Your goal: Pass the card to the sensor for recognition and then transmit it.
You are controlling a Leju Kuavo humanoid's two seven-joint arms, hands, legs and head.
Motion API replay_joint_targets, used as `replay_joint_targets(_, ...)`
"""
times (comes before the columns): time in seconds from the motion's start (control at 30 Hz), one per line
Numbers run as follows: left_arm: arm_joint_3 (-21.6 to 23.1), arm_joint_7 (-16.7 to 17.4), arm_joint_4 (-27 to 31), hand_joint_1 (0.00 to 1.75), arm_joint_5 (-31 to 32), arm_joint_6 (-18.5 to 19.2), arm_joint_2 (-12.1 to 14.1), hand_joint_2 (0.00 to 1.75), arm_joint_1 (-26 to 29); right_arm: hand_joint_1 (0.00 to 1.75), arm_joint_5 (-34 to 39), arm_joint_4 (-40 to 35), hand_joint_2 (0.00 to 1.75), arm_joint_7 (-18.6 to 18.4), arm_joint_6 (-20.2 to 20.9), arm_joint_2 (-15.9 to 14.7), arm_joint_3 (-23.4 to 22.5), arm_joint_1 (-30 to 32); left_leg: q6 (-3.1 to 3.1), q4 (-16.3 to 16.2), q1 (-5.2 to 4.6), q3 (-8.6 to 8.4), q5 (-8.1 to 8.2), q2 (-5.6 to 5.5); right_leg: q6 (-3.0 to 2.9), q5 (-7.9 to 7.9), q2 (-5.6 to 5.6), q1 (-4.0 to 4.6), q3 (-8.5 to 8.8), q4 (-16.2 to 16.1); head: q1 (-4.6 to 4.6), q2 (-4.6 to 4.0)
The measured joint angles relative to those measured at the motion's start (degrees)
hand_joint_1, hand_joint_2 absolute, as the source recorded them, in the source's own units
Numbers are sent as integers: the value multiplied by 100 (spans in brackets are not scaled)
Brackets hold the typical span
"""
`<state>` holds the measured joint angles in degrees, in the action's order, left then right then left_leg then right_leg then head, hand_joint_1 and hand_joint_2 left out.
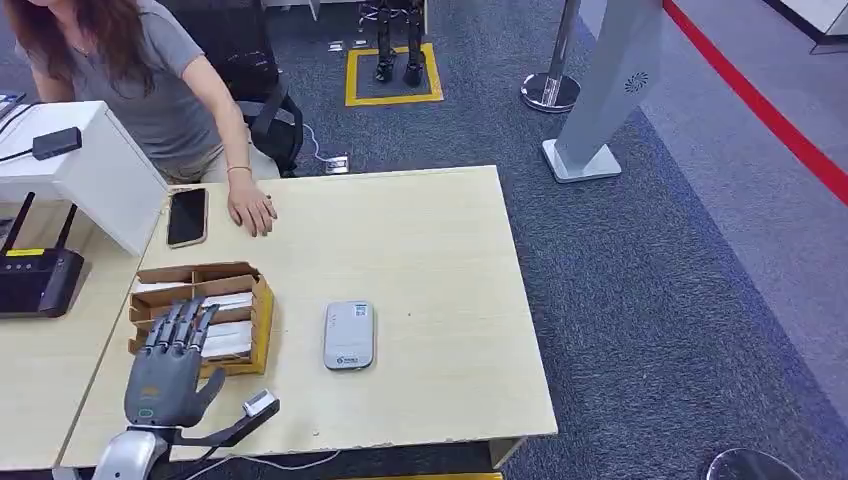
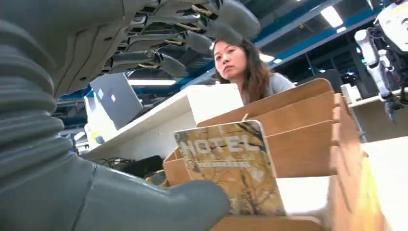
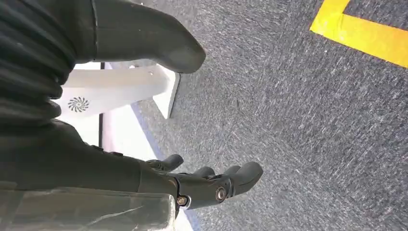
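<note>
The robot's left hand (image 1: 172,365), grey-palmed with dark segmented fingers (image 1: 183,322), hovers flat and spread over a slotted cardboard rack (image 1: 262,300) at the near-left of a pale wooden table (image 1: 440,250), its fingertips reaching over the rack's white inserts. It holds nothing. From the wrist, the thick matte thumb (image 2: 159,204) lies just beside a glossy card (image 2: 231,168) with rounded corners, printed "HOTEL" over a mottled yellow-brown picture; the card stands tilted in the rack's nearest slot, under the fingers. Whether the thumb touches it cannot be told.

To the right of the hand, well apart from the rack, a flat, rounded-rectangle grey sensor (image 1: 349,334) lies on the tabletop. Beyond the fingertips, past the rack, a black phone (image 1: 187,216) lies face up, and a person (image 1: 150,80) in a grey top rests a hand (image 1: 250,208) on the table just beside it.

The right hand (image 3: 207,185) hangs over speckled blue-grey carpet, its dark fingers loosely curled and apart, gripping nothing, with a white stand foot (image 3: 120,89) near it.
</note>
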<state>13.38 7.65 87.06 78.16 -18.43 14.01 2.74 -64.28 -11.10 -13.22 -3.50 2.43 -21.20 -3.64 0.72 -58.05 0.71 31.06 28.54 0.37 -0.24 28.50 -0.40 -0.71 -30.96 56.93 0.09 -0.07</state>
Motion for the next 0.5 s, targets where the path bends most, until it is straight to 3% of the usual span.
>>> replay_joint_targets(0.1, 33, 0, -13, 42, -26, 26, -5, 175, -14, 0, -9, 0, 175, 2, 0, 0, 0, -1, 0, 0, 0, 0, 0, 0, 0, 0, 0, 0, 0, 0, 0, 0)
replay_joint_targets(0.13, 35, 0, -20, 65, -35, 42, -7, 175, -18, 0, -11, 0, 175, 2, -2, 0, 0, -3, 0, 0, 0, 0, 0, 0, 0, 0, 0, 0, 0, 0, 0, 0)
replay_joint_targets(0.17, 39, 0, -24, 70, -50, 53, -9, 175, -20, 0, -18, 0, 175, 2, -2, 0, 0, -3, 0, 0, 0, 0, 0, 0, 0, 0, 0, 0, 0, 0, 0, 0)
replay_joint_targets(0.23, 57, 0, -24, 66, -66, 68, -11, 175, -28, 0, -20, 0, 175, 2, -4, 0, -4, -3, 0, 0, 0, 0, 0, 0, 0, 0, 0, 0, 0, 0, 0, 0)
replay_joint_targets(0.27, 74, 0, -26, 45, -83, 83, -11, 175, -30, 0, -28, -2, 175, 2, -11, 0, -7, -6, 0, 0, 0, 0, 0, 0, 0, 0, 0, 0, 0, 0, 0, 0)
replay_joint_targets(0.37, 96, 31, -31, 56, -103, 160, -11, 175, -46, 0, -72, -2, 175, 13, -37, 0, -33, -8, 0, 0, 0, 0, 0, 0, 0, 0, 0, 0, 0, 0, 0, 0)
replay_joint_targets(0.43, 107, 98, -31, 80, -122, 227, -11, 175, -60, 0, -98, -2, 175, 20, -65, 0, -46, -9, 0, 0, 0, 0, 0, 0, 0, 0, 0, 0, 0, 0, 0, 0)
replay_joint_targets(0.5, 118, 131, -31, 79, -153, 291, -11, 175, -61, 0, -103, -2, 175, 35, -109, 0, -55, -8, 0, 0, 0, 0, 0, 0, 0, 0, 0, 0, 0, 0, 0, 0)
